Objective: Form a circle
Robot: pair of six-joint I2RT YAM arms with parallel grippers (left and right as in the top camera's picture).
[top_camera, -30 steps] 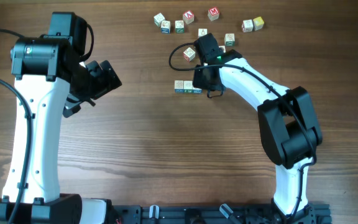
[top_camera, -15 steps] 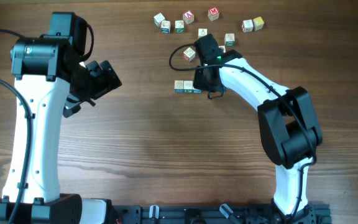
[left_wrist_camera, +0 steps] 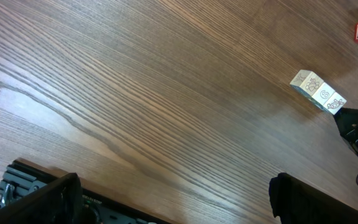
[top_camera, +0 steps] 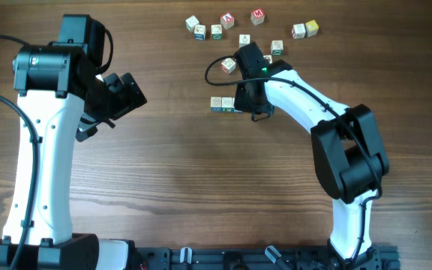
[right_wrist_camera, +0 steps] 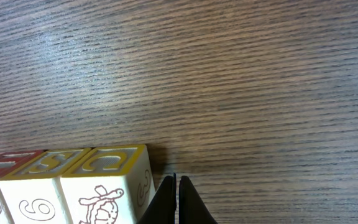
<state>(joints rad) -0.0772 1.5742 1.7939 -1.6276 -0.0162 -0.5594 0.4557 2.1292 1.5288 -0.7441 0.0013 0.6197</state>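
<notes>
Toy cubes (top_camera: 226,104), white with coloured letters and pictures: short straight row of at least three, touching side by side, towards the far middle of the table (top_camera: 201,180); further cubes (top_camera: 257,14) lie scattered along the far edge, not in a ring; right gripper (right_wrist_camera: 178,198), jaws pressed together, empty, tips just beside the end cube (right_wrist_camera: 107,183); left gripper (top_camera: 126,91), jaws spread wide, holding nothing, well apart from all cubes.
</notes>
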